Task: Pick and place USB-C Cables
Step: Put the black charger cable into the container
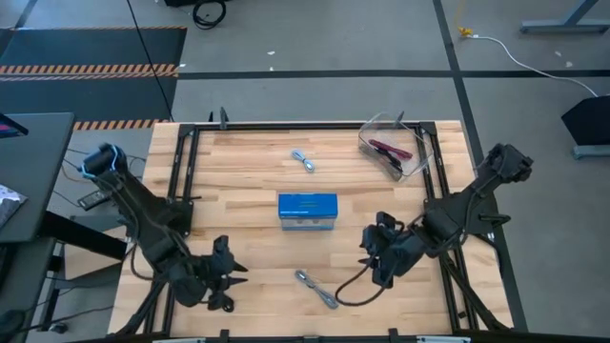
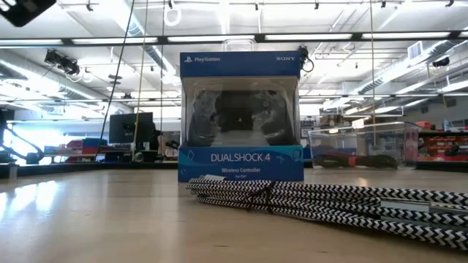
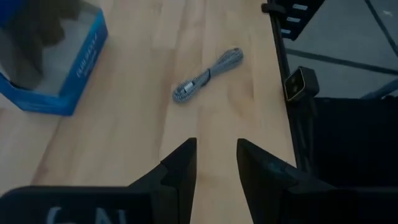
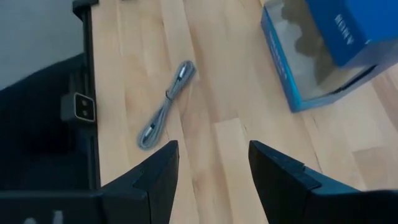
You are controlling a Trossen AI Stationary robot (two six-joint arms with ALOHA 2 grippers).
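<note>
A silver-grey USB-C cable bundle lies flat on the table near its front edge, between my two grippers. It also shows in the left wrist view, the right wrist view and close up in the low view. A pale blue-white bundle lies beyond the blue box. A red bundle and a black one lie in the clear bin. My left gripper is open and empty at the front left. My right gripper is open and empty at the front right.
The blue DualShock 4 box stands at the table's middle. The clear bin stands at the far right corner and shows in the low view. A black frame runs along the table's edges. Bare wood lies around the silver-grey bundle.
</note>
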